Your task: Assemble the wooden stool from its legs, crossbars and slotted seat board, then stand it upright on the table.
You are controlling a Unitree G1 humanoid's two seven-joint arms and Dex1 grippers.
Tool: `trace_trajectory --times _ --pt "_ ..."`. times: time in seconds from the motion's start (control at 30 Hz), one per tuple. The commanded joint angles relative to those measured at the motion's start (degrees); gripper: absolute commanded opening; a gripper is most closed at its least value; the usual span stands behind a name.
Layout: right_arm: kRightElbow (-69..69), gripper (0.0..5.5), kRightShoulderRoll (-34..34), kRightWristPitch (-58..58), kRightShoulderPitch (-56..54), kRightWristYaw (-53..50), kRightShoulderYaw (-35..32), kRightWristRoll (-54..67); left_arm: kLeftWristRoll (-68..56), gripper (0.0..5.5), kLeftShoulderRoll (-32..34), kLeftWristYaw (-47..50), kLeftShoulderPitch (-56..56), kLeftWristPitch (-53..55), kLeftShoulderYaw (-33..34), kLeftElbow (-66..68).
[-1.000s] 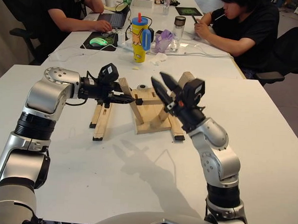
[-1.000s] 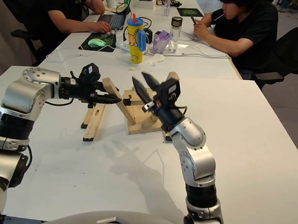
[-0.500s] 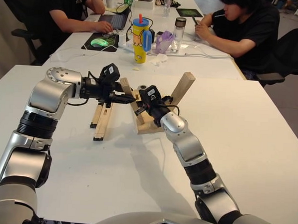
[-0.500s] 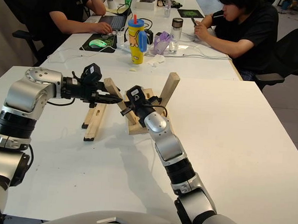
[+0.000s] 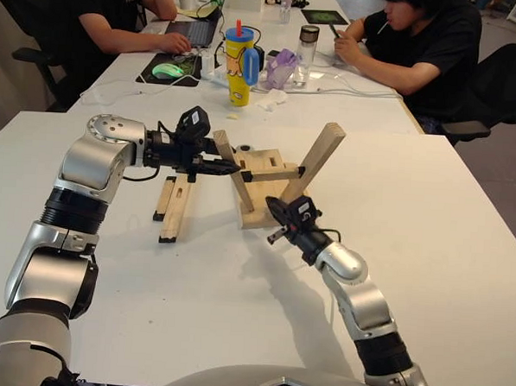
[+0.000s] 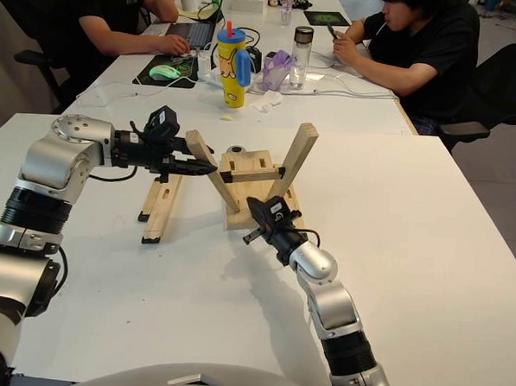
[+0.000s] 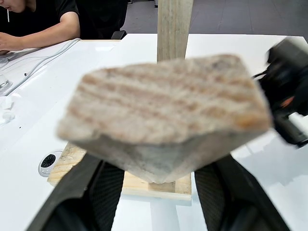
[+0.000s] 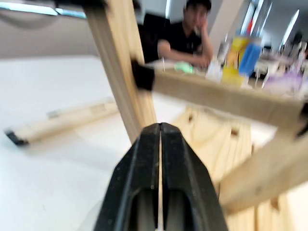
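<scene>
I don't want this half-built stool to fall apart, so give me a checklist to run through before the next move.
1. Left tool clamped on the pale slanted wooden leg: ok.
2. Right tool free to work: ok, shut, holding nothing.
3. Thin wooden crossbar bridges that leg and the taller wooden leg: ok.
4. Legs fully seated in the flat slotted wooden seat board: cannot tell.
5. All parts fitted: not ok, loose wooden bars lie on the white table beside the board.
</scene>
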Motion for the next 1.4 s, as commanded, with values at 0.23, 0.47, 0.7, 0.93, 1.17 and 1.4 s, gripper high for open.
trace_trajectory --times 0.23,0.47,0.7,0.93,1.17,1.4 --pt "12.86 0.00 3.18 15.93 -6.94 -5.86 3.49 -7.69 -1.44 3.23 -0.26 0.53 3.09 1.81 3.75 -0.68" --pt "12.84 0.00 2.66 20.30 -5.49 -4.54 5.12 -8.01 -21.61 3.83 6.70 2.37 6.69 19.59 25.18 -13.30" --pt "14.76 0.00 2.70 19.45 -4.14 -4.15 5.27 -7.65 -41.09 2.98 -6.15 26.23 -10.69 19.91 39.76 -14.74" --pt "16.66 0.00 2.73 19.26 -5.09 -3.32 6.23 -8.02 -28.95 2.98 -14.12 42.03 1.89 21.70 20.19 -19.83" --pt "18.94 0.00 3.73 19.84 -6.57 -3.48 5.94 -7.73 -13.23 2.98 -15.84 47.80 11.76 9.52 9.72 -18.75" --pt "20.42 0.00 3.81 19.11 -6.59 -3.32 5.71 -7.72 -29.05 2.98 -20.05 51.50 -9.85 -1.94 29.23 -24.22"
